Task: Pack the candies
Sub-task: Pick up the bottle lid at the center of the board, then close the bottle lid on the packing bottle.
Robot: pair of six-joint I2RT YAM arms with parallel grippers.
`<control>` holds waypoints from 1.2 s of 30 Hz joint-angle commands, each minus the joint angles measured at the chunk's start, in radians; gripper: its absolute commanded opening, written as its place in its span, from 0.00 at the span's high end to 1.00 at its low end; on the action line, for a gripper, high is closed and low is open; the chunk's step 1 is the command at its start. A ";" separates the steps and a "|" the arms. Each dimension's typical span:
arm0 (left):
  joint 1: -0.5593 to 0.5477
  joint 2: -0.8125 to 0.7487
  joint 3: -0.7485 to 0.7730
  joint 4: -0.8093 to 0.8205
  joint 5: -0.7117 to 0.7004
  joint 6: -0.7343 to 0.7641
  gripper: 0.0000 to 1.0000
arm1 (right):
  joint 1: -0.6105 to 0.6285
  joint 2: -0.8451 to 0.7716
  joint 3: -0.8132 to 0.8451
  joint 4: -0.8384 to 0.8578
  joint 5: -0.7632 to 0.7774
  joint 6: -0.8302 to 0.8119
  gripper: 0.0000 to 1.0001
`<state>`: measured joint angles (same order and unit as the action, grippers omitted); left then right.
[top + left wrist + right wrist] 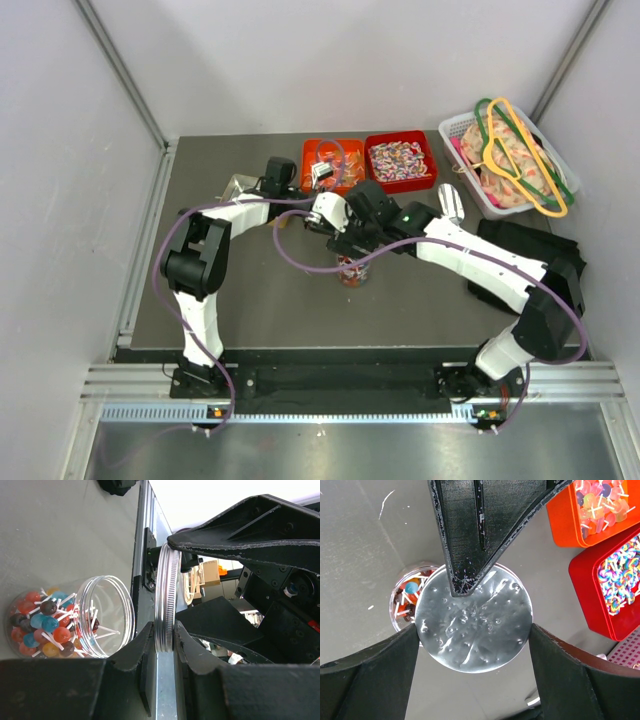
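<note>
One wrist view shows left gripper [164, 628] pinching round silver metal lid [167, 592] edge-on. Right gripper [474, 630] flanks it, grip unclear; clear lollipop jar [403, 600] peeks at nine o'clock.

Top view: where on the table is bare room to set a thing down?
Bare: the near strip of the table, in front of the jar and between the two arm bases; also the back left corner. Crowded: the back edge, with the orange bin, red bin and white basket, and the middle around the jar.
</note>
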<state>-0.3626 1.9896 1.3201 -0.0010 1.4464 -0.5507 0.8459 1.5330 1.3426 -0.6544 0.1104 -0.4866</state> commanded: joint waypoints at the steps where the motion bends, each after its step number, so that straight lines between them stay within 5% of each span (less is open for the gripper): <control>1: -0.001 -0.008 0.008 0.013 0.035 0.005 0.80 | -0.004 -0.004 0.043 0.021 -0.003 0.013 0.37; 9: -0.001 -0.009 0.005 0.013 0.035 0.006 0.61 | -0.002 -0.004 0.044 0.019 0.000 0.011 0.39; 13: -0.001 -0.012 0.005 0.013 0.035 0.014 0.01 | -0.002 -0.010 0.049 0.013 -0.002 0.011 0.40; 23: 0.069 -0.028 0.040 -0.046 -0.003 0.060 0.01 | -0.002 -0.045 -0.011 0.009 -0.089 0.032 0.40; 36: 0.203 0.012 0.307 -0.652 -0.086 0.573 0.01 | -0.053 -0.051 -0.094 0.030 -0.281 0.052 0.39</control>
<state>-0.1707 1.9900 1.5406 -0.4160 1.3823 -0.2104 0.8097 1.5097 1.2686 -0.6628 -0.1013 -0.4480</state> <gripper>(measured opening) 0.987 0.809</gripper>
